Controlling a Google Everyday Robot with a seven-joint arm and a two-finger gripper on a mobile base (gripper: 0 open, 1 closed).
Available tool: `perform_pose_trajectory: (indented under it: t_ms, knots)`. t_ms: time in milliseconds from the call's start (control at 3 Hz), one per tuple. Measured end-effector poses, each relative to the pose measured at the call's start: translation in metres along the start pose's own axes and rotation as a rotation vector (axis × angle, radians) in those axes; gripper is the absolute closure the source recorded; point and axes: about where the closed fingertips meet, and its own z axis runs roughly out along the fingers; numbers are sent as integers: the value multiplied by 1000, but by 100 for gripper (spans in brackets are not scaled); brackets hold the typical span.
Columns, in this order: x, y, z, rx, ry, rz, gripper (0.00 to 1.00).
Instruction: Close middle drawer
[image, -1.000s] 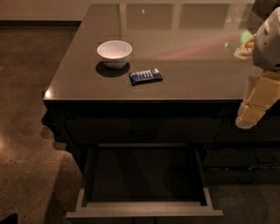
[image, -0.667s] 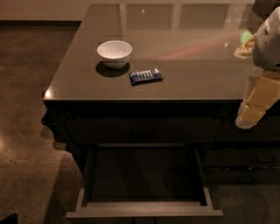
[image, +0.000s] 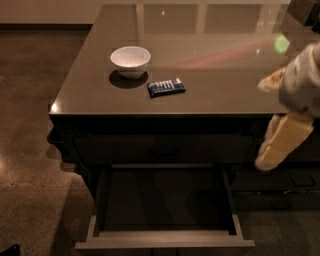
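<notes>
The middle drawer (image: 165, 239) is pulled far out of the dark cabinet at the bottom centre. I see down into its deep dark box, which has a paler rim and looks empty. Its front panel lies along the bottom edge of the view. My gripper (image: 281, 142), pale yellow and cream, hangs at the right edge of the view. It is beside the counter's front right corner, above and to the right of the open drawer, and touches nothing of it.
The upper drawer front (image: 165, 148) is shut under the glossy counter top (image: 210, 75). A white bowl (image: 130, 60) and a blue snack packet (image: 166, 87) lie on the counter. More drawer fronts (image: 280, 185) show at the right. Brown floor (image: 30, 150) lies to the left.
</notes>
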Motion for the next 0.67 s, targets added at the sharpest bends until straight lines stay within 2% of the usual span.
perform_pose_trajectory:
  t_ms: [333,667]
  knots:
    - [7,31,58,-68,-95,35,0]
    - [10,62,98,-137,-167,62,0]
